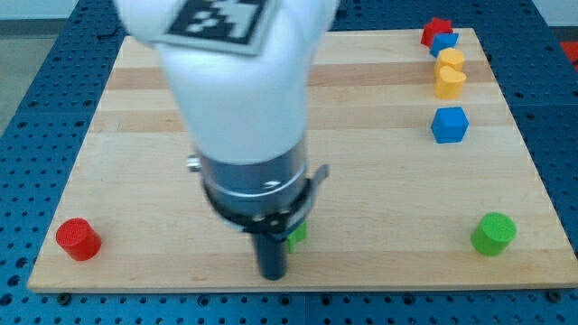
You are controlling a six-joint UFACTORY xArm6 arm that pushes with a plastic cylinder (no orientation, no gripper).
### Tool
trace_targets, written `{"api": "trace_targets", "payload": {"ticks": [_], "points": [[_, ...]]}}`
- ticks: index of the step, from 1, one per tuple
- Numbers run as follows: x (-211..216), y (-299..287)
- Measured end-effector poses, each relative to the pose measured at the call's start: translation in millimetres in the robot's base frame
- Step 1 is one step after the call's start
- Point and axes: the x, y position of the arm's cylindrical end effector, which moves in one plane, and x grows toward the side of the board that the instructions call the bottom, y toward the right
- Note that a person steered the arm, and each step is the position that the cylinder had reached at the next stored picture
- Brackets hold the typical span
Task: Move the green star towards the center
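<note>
here, pale wooden board [135, 181], blue pegboard [36, 108]

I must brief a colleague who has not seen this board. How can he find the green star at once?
Look along the wooden board's bottom edge, between the red cylinder and the green cylinder. The green star peeks out just right of my tip, mostly hidden behind the arm.

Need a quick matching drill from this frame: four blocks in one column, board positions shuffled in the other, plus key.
Things:
1. red cylinder block
2. green cylinder block
3. red star block
4. green star block

Places:
A. view's top right corner
B. view's bottom left corner
C. mostly hidden behind the arm, just right of my tip
D. view's bottom right

Pairs: 1-B, 2-D, 3-A, 4-C
</note>
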Motion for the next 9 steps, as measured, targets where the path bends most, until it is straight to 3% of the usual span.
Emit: {"api": "trace_targets", "payload": {"ticks": [2,4,5,7,9], "points": [[-34,38],[1,22],[-10,8],[-79,8],[-63,3]]}}
